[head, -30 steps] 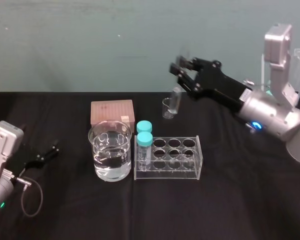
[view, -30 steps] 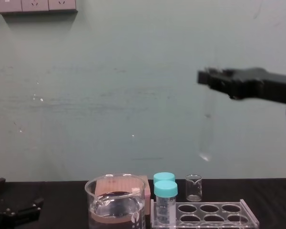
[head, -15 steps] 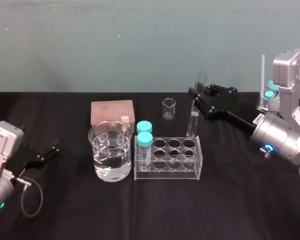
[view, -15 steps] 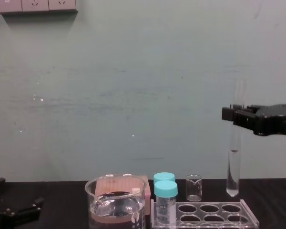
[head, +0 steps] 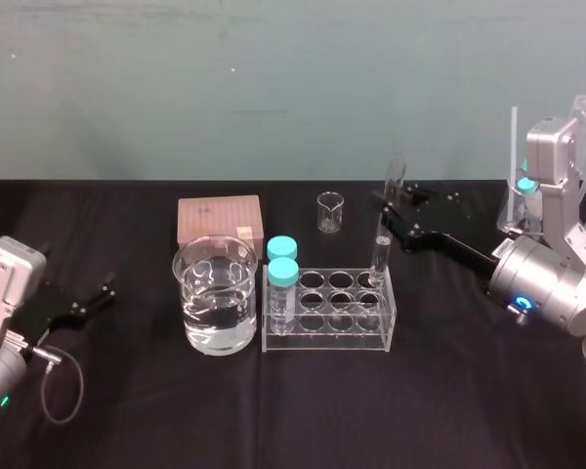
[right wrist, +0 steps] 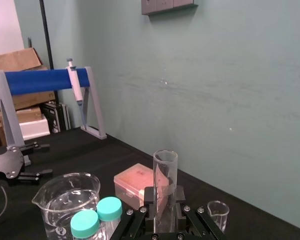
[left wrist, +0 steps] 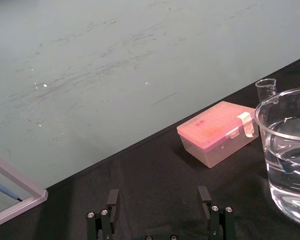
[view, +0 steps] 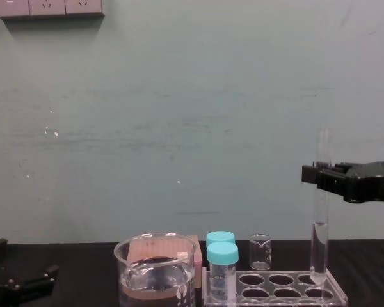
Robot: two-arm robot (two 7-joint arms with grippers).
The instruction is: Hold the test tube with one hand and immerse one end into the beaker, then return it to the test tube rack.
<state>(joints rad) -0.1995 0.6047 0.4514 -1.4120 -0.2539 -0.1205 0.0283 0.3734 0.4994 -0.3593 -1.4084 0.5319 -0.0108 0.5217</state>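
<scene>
A pink lidded tip box [head: 219, 220], with white tape on its front edge, rests on the black table cover [head: 273, 410] in front of the teal wall [head: 225, 78]. In the head view, a tiny clear beaker [head: 329, 211] stands upright at 3 o'clock from the box, well apart from it. Two teal-capped vials [head: 282, 274] stand upright at 4 o'clock from the box, one at 12 o'clock of the other. Grey wall sockets [view: 48, 7] sit at 11 o'clock in the chest view, and the right wrist view shows a pipette stand with a blue crossbar [right wrist: 40, 81] and cardboard boxes [right wrist: 12, 60] behind it.
</scene>
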